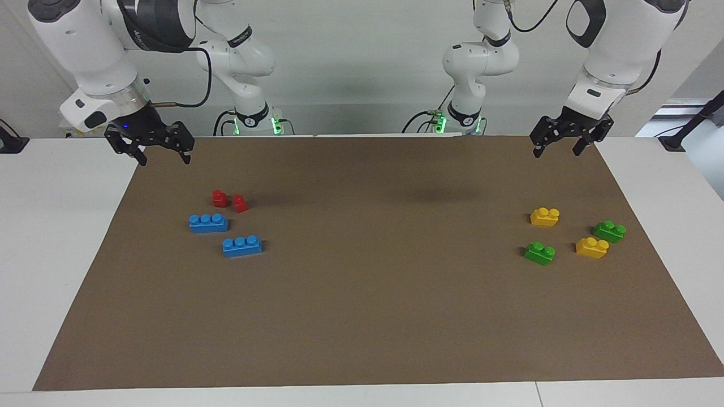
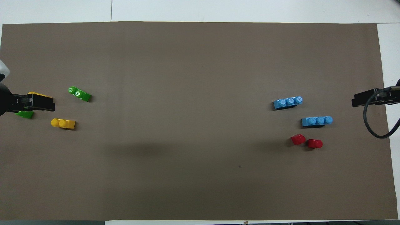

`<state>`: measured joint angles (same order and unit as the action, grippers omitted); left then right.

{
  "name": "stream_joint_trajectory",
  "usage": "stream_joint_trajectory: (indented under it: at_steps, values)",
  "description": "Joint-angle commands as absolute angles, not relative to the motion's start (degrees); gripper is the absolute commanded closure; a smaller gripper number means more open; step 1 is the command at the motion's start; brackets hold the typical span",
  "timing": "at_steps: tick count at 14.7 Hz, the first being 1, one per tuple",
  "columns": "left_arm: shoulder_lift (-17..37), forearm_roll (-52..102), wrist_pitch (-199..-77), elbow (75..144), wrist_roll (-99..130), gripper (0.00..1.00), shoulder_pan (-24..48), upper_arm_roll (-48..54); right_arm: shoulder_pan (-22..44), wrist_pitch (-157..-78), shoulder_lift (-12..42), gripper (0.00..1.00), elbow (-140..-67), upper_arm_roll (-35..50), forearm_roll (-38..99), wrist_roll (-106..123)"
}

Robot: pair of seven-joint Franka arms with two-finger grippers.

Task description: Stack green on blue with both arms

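Note:
Two green bricks lie on the brown mat at the left arm's end: one (image 1: 539, 252) (image 2: 80, 93) farther from the robots, the other (image 1: 609, 231) partly covered by the gripper in the overhead view (image 2: 25, 114). Two blue bricks lie at the right arm's end: one (image 1: 242, 246) (image 2: 288, 102) farther from the robots, one (image 1: 208, 223) (image 2: 317, 121) nearer. My left gripper (image 1: 557, 151) (image 2: 47, 103) is open and empty, raised over the mat at its end. My right gripper (image 1: 163, 157) (image 2: 357, 100) is open and empty, raised over the mat at its end.
Two yellow bricks (image 1: 545, 216) (image 1: 592, 247) lie among the green ones. Two small red bricks (image 1: 219, 198) (image 1: 240, 203) stand beside the nearer blue brick, nearer to the robots. The brown mat (image 1: 362, 294) covers most of the white table.

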<state>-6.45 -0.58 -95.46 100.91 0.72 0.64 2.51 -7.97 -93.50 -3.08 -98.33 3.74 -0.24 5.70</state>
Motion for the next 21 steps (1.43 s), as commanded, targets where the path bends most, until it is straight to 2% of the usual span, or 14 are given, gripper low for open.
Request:
stream_joint_trajectory:
  at_steps: [1, 14, 17, 21]
  values:
    - [-7.73, 0.00, -94.39, 101.34, 0.26, 0.00, 1.32, 2.02, -8.61, -92.99, -2.81, 0.00, -97.91, 4.13, 0.70, 4.57]
    - [-8.17, 0.00, -93.96, 102.22, 0.62, 0.00, 0.79, 1.85, -8.00, -92.99, -3.25, 0.00, -97.65, 4.13, 0.62, 4.39]
    - [-8.87, 0.00, -95.27, 103.88, 3.23, 0.00, 0.53, 1.85, -8.17, -96.76, -2.99, 0.00, -98.17, 4.13, 0.70, -0.24]
    - [-8.97, 0.09, -98.08, 105.12, 11.93, 0.00, 0.35, 1.85, -8.52, -97.56, -0.71, 0.00, -98.17, 4.04, 0.70, -5.69]
